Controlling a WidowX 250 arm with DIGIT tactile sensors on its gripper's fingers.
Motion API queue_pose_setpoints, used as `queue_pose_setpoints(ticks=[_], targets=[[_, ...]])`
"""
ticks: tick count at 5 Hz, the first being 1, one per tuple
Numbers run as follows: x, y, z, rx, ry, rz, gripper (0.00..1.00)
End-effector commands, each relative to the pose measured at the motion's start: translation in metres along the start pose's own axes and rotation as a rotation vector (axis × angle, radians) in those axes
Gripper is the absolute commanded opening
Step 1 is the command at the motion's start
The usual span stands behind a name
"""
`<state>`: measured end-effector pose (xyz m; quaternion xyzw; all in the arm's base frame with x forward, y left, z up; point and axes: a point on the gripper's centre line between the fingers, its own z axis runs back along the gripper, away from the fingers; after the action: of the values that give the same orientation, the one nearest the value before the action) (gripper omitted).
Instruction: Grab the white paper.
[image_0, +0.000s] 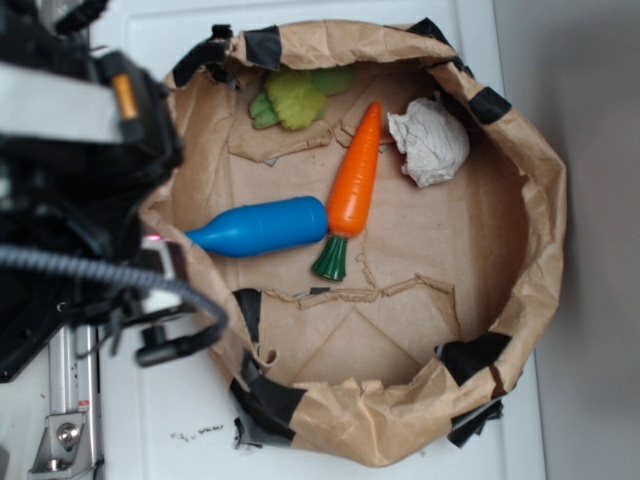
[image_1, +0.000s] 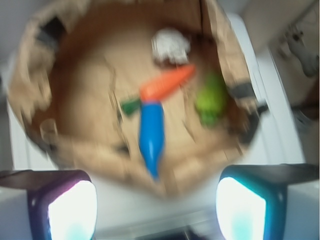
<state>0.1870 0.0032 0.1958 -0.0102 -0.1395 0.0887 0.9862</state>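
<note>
The white paper (image_0: 428, 142) is a crumpled ball lying inside the brown paper bag (image_0: 545, 230), at its upper right, just right of the orange carrot (image_0: 356, 182). In the blurred wrist view the white paper (image_1: 170, 45) shows at the far side of the bag, beyond the carrot (image_1: 167, 83). My gripper (image_1: 156, 205) stands open outside the bag's near rim, its two fingers wide apart with nothing between them. In the exterior view the arm fills the left edge and the fingers are hidden.
A blue bottle-shaped toy (image_0: 262, 227) lies in the bag left of the carrot, pointing toward the arm. A green lettuce toy (image_0: 296, 96) sits at the bag's top. The bag's rolled walls, patched with black tape (image_0: 487, 103), ring everything. A white surface (image_0: 160, 430) lies below.
</note>
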Motion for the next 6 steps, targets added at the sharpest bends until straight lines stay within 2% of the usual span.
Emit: queue_pose_setpoints(ticks=[1, 2, 4, 5, 6], targets=[[0.061, 0.011, -0.091, 0.019, -0.057, 0.055, 1.0], [0.077, 0.021, -0.124, 0.095, -0.035, 0.101, 1.0], [0.106, 0.038, -0.159, 0.154, -0.011, 0.163, 1.0], [0.122, 0.043, -0.17, 0.13, -0.002, 0.178, 1.0], [0.118, 0.028, -0.187, 0.133, 0.071, 0.122, 1.0]])
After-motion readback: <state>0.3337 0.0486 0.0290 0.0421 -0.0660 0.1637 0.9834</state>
